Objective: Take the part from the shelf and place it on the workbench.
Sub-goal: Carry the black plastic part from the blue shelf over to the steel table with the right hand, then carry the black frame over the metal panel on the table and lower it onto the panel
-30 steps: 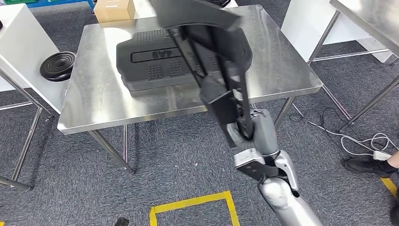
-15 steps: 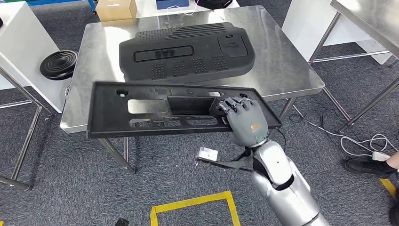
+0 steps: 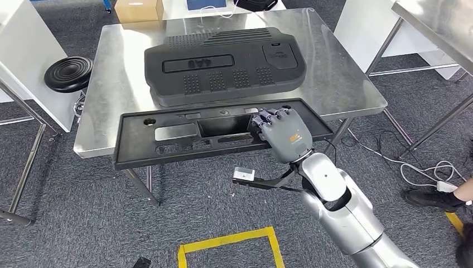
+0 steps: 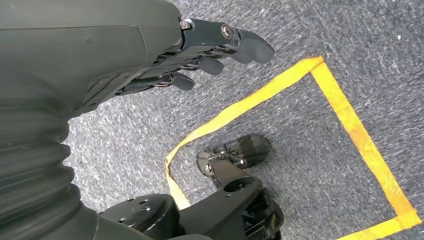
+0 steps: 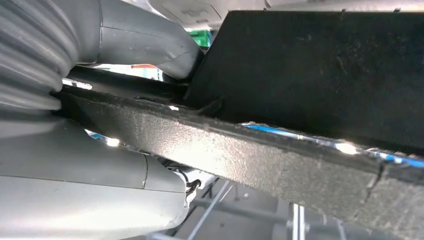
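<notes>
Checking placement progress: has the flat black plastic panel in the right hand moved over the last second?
Yes. The flat black plastic panel, held by the right hand, swung down from upright to lie flat along the steel workbench's near edge.

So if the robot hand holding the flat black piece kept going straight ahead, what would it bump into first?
Probably the big black cover lying on the metal workbench. The right robot hand points toward it while gripping the flat black panel, though depth is hard to judge.

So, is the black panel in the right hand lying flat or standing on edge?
Flat: the black panel lies broad-face up over the workbench near edge, right hand holding it.
</notes>
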{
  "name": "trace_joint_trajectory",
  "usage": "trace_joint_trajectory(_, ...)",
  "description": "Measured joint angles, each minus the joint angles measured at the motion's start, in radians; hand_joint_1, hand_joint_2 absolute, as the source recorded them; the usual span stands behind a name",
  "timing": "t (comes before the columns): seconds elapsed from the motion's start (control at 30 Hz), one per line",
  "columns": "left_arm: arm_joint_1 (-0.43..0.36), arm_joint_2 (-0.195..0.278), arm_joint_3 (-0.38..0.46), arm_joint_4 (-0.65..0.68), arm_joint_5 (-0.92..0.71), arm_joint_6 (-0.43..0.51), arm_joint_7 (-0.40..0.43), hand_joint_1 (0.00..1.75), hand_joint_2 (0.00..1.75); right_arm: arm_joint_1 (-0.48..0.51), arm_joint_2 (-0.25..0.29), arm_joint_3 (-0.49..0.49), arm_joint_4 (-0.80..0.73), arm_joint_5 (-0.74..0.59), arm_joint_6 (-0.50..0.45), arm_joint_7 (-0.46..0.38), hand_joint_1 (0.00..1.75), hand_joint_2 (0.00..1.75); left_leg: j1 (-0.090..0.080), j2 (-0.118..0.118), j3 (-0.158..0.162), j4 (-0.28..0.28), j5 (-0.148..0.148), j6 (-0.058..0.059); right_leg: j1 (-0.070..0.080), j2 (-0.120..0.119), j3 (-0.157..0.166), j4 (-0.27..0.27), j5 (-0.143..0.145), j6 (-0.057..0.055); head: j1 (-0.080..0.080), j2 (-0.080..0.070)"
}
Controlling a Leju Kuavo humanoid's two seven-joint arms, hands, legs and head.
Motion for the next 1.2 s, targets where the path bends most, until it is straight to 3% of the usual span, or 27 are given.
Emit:
trace_joint_trajectory(0.03,0.0,0.0,0.004,0.0,0.0,-0.002,0.0,0.0,1.75,-0.007,-0.008,0.005,0.007,-0.004,0.007,-0.002,1.75,1.75,0.001,-0.001,0.0,0.0,-0.001,-0.001,-0.001,0.0,-0.005,0.003,0.007,0.008,0.0,0.0)
trace_joint_trajectory(0.07,0.0,-0.001,0.008,0.0,0.001,-0.004,0.001,0.0,1.75,-0.015,-0.016,0.008,0.013,-0.009,0.013,-0.006,1.75,1.75,0.003,-0.003,0.0,0.001,-0.001,-0.004,-0.003,0.0,0.011,-0.038,0.029,0.018,0.0,0.0)
trace_joint_trajectory(0.13,0.0,-0.002,0.013,0.0,0.001,-0.007,0.002,0.0,1.75,-0.035,-0.028,0.016,0.023,-0.018,0.021,-0.019,1.75,1.75,0.004,-0.007,0.0,0.005,-0.005,-0.013,-0.006,0.001,0.079,-0.179,0.086,0.036,0.0,0.0)
trace_joint_trajectory(0.17,0.0,-0.003,0.015,0.0,0.001,-0.008,0.002,0.0,1.75,-0.045,-0.033,0.02,0.027,-0.021,0.024,-0.025,1.75,1.75,0.003,-0.008,-0.001,0.007,-0.007,-0.02,-0.007,0.003,0.108,-0.235,0.107,0.034,0.0,0.0)
trace_joint_trajectory(0.2,0.0,-0.003,0.016,0.0,0.0,-0.008,0.003,0.0,1.75,-0.053,-0.036,0.023,0.031,-0.023,0.027,-0.03,1.75,1.75,0.001,-0.009,-0.002,0.009,-0.009,-0.026,-0.006,0.005,0.124,-0.265,0.117,0.026,-0.001,0.0)
trace_joint_trajectory(0.3,0.001,-0.003,0.018,0.0,0.0,-0.009,0.003,0.0,1.75,-0.068,-0.043,0.034,0.045,-0.029,0.034,-0.039,1.75,1.75,0.004,-0.009,-0.003,0.009,-0.011,-0.041,-0.001,0.003,0.131,-0.273,0.122,-0.005,-0.001,0.0)
trace_joint_trajectory(0.33,0.001,-0.003,0.019,0.0,0.0,-0.009,0.003,0.0,1.75,-0.072,-0.045,0.038,0.049,-0.031,0.036,-0.041,1.75,1.75,0.005,0.001,-0.008,0.019,-0.017,-0.046,-0.003,0.001,0.133,-0.274,0.121,-0.013,-0.002,0.0)
trace_joint_trajectory(0.4,0.0,-0.003,0.022,0.0,0.0,-0.009,0.003,0.0,1.75,-0.077,-0.048,0.044,0.056,-0.038,0.036,-0.045,1.75,1.75,0.007,0.032,-0.045,0.097,-0.055,-0.055,-0.006,-0.005,0.142,-0.275,0.118,-0.027,-0.005,0.0)
trace_joint_trajectory(0.47,-0.001,-0.005,0.024,0.0,-0.001,-0.009,0.003,0.0,1.75,-0.079,-0.052,0.05,0.062,-0.042,0.036,-0.048,1.75,1.75,0.009,0.054,-0.113,0.234,-0.109,-0.06,-0.003,-0.01,0.15,-0.275,0.112,-0.036,-0.007,0.0)
trace_joint_trajectory(0.5,0.0,-0.006,0.025,0.0,-0.001,-0.008,0.003,0.0,1.75,-0.079,-0.054,0.053,0.065,-0.044,0.036,-0.049,1.75,1.75,0.009,0.057,-0.144,0.287,-0.121,-0.061,-0.001,-0.012,0.154,-0.275,0.109,-0.039,-0.007,0.0)
trace_joint_trajectory(0.53,0.0,-0.006,0.026,0.0,-0.001,-0.008,0.003,0.0,1.75,-0.078,-0.056,0.056,0.068,-0.044,0.036,-0.049,1.75,1.75,0.009,0.058,-0.159,0.304,-0.115,-0.061,-0.001,-0.014,0.159,-0.275,0.105,-0.04,-0.007,0.0)
trace_joint_trajectory(0.57,0.0,-0.006,0.028,0.0,-0.001,-0.007,0.003,0.0,1.75,-0.078,-0.057,0.059,0.07,-0.045,0.036,-0.05,1.75,1.75,0.01,0.059,-0.153,0.281,-0.09,-0.06,-0.001,-0.015,0.164,-0.275,0.1,-0.039,-0.007,0.0)
trace_joint_trajectory(0.63,0.0,-0.006,0.032,0.0,-0.001,-0.006,0.003,0.0,1.75,-0.078,-0.059,0.064,0.072,-0.045,0.036,-0.05,1.75,1.75,0.009,0.064,-0.093,0.149,-0.018,-0.055,-0.001,-0.016,0.18,-0.275,0.088,-0.033,-0.007,0.0)
trace_joint_trajectory(0.67,0.0,-0.006,0.033,0.0,-0.001,-0.005,0.003,0.0,1.75,-0.08,-0.06,0.066,0.072,-0.045,0.036,-0.051,1.75,1.75,0.006,0.067,-0.061,0.086,0.002,-0.052,0.002,-0.017,0.185,-0.275,0.082,-0.028,-0.007,0.0)
trace_joint_trajectory(0.73,-0.002,-0.007,0.034,0.0,-0.001,-0.004,0.003,0.0,1.75,-0.082,-0.062,0.068,0.074,-0.045,0.036,-0.051,1.75,1.75,0.001,0.068,-0.03,0.033,0.002,-0.047,0.007,-0.019,0.188,-0.277,0.075,-0.018,-0.008,0.0)
trace_joint_trajectory(0.83,-0.002,-0.009,0.035,-0.001,-0.003,-0.001,0.003,0.0,1.75,-0.083,-0.065,0.068,0.077,-0.043,0.035,-0.051,1.75,1.75,0.0,0.059,-0.02,0.022,-0.006,-0.031,0.008,-0.024,0.187,-0.278,0.066,-0.005,-0.006,0.0)
trace_joint_trajectory(0.9,-0.002,-0.009,0.036,-0.001,-0.004,0.001,0.002,0.0,1.75,-0.086,-0.068,0.068,0.077,-0.042,0.033,-0.05,1.75,1.75,0.004,0.053,-0.009,0.014,-0.009,-0.017,0.009,-0.021,0.153,-0.211,0.037,-0.004,-0.004,0.0)
trace_joint_trajectory(1.0,-0.003,-0.009,0.04,-0.001,-0.007,0.001,0.002,0.0,1.75,-0.086,-0.073,0.069,0.082,-0.041,0.033,-0.049,1.75,1.75,0.001,0.043,-0.003,0.014,-0.017,-0.005,0.01,-0.012,0.026,-0.012,-0.015,-0.012,-0.002,0.0)
trace_joint_trajectory(1.03,-0.002,-0.009,0.041,-0.001,-0.008,0.001,0.002,0.0,1.75,-0.084,-0.073,0.069,0.085,-0.039,0.033,-0.048,1.75,1.75,0.0,0.039,0.0,0.014,-0.021,-0.003,0.011,-0.011,-0.004,0.016,-0.01,-0.007,-0.002,0.0)
trace_joint_trajectory(1.07,-0.002,-0.009,0.041,-0.001,-0.01,0.001,0.002,0.0,1.75,-0.083,-0.074,0.069,0.089,-0.034,0.033,-0.044,1.75,1.75,0.0,0.036,0.005,0.014,-0.025,-0.003,0.011,-0.011,-0.012,0.003,0.013,0.0,-0.002,0.0)
trace_joint_trajectory(1.13,-0.001,-0.01,0.041,-0.001,-0.011,0.002,0.002,0.0,1.75,-0.084,-0.076,0.069,0.093,-0.018,0.033,-0.032,1.75,1.75,-0.001,0.029,0.019,0.014,-0.035,-0.006,0.011,-0.011,0.026,-0.126,0.095,0.017,-0.002,0.0)
trace_joint_trajectory(1.2,-0.001,-0.012,0.042,-0.001,-0.012,0.002,0.002,0.0,1.75,-0.087,-0.081,0.068,0.097,0.0,0.033,-0.018,1.75,1.75,-0.006,0.023,0.028,0.015,-0.047,-0.013,0.014,-0.011,0.078,-0.25,0.15,0.014,-0.001,0.0)
